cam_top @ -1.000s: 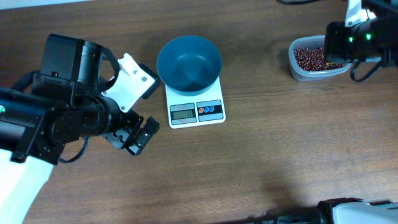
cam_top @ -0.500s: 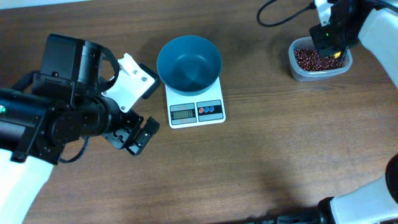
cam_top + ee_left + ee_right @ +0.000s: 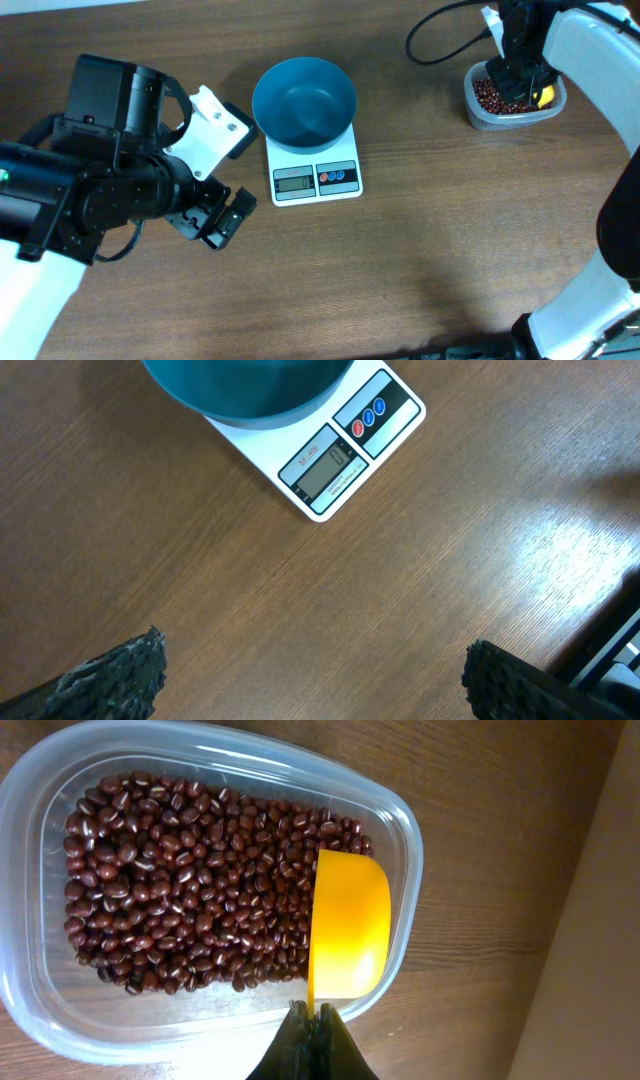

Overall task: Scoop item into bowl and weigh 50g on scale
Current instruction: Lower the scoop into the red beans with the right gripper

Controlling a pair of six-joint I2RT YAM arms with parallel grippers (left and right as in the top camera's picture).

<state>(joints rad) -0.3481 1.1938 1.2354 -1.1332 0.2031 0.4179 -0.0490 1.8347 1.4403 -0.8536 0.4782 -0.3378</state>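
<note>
The teal-blue bowl (image 3: 304,101) stands empty on the white scale (image 3: 315,178), whose display and red and blue buttons also show in the left wrist view (image 3: 340,452) under the bowl's edge (image 3: 245,388). The red-brown beans (image 3: 190,880) fill a clear plastic tub (image 3: 60,1010), at the table's far right in the overhead view (image 3: 515,95). My right gripper (image 3: 313,1020) is shut on the handle of a yellow scoop (image 3: 349,925), whose cup lies on the beans at the tub's right end. My left gripper (image 3: 310,680) (image 3: 215,215) is open and empty above bare table, left of the scale.
The brown wooden table (image 3: 450,230) spreads around the scale. The right arm's white body and black cable (image 3: 580,50) reach over the far right corner by the tub.
My right arm has swung over the tub and brought the yellow scoop down onto the beans. The left arm, bowl and scale have not moved.
</note>
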